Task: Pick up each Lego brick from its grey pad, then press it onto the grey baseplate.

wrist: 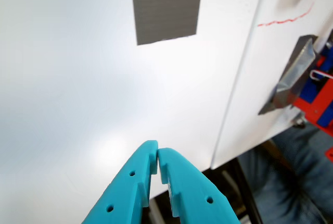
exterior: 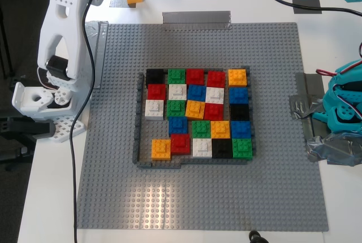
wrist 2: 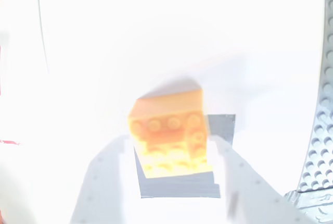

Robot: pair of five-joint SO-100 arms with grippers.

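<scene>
- Off the grey baseplate's (exterior: 113, 141) far edge, at the exterior view's left end of it: my second gripper (wrist 2: 169, 153), white jaws about to pinch the orange Lego brick (wrist 2: 169, 130) from either side.
- Brick between the open fingers, not yet gripped, studs turned toward the wrist camera; square in plan, so no long axis to line up.
- Directly under it, the grey pad (wrist 2: 179, 182) – whether the brick has cleared the tape or is touching it cannot be told through the glare.
- Judged step: gripper down at the brick, about to close on it.
- Key relation for the coming move – baseplate lies on the near side of the brick about to be gripped in the exterior view, the dark-grey frame (exterior: 137, 118) and its coloured mosaic (exterior: 198, 113) well apart from the gripper.
- Bare studs inside the frame along its edge at the exterior view's left, the side closest to this arm; likely a free place there.
- Risk, as a guess: a brick gripped askew meeting the studs corner-first unless levelled before pressing.
- Off the baseplate's far corner at the exterior view's right: my first gripper (wrist: 157, 156), teal fingertips pressed together, nothing between them.
- Near it, a second grey pad (wrist: 166, 8), bare of any brick.
- Second arm alone placed to act on this brick; first arm far across the baseplate from it.
</scene>
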